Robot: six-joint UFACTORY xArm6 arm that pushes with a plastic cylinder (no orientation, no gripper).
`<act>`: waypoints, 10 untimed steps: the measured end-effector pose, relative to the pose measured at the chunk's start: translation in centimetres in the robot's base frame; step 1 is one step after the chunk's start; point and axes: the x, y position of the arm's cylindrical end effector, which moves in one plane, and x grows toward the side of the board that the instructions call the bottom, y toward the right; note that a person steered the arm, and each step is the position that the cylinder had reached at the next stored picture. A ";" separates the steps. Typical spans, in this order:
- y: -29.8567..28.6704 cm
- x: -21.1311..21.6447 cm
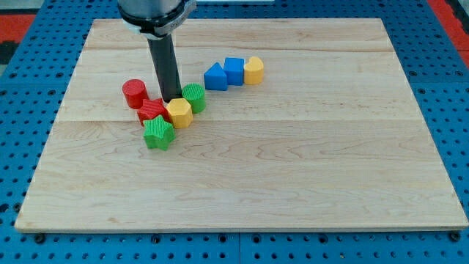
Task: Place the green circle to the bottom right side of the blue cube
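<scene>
The green circle lies left of the board's middle, touching a yellow hexagon block at its lower left. The blue cube sits above and to the right of it, between a blue triangle and a yellow block. My tip is down on the board just left of the green circle, directly above the yellow hexagon and right of a red star-like block.
A red cylinder stands left of my tip. A green star lies below the red block. All blocks rest on a wooden board with a blue perforated table around it.
</scene>
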 end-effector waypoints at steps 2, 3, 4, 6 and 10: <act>4.1 3.1; 5.1 2.4; 5.0 0.6; 3.3 -0.2; 3.9 -1.1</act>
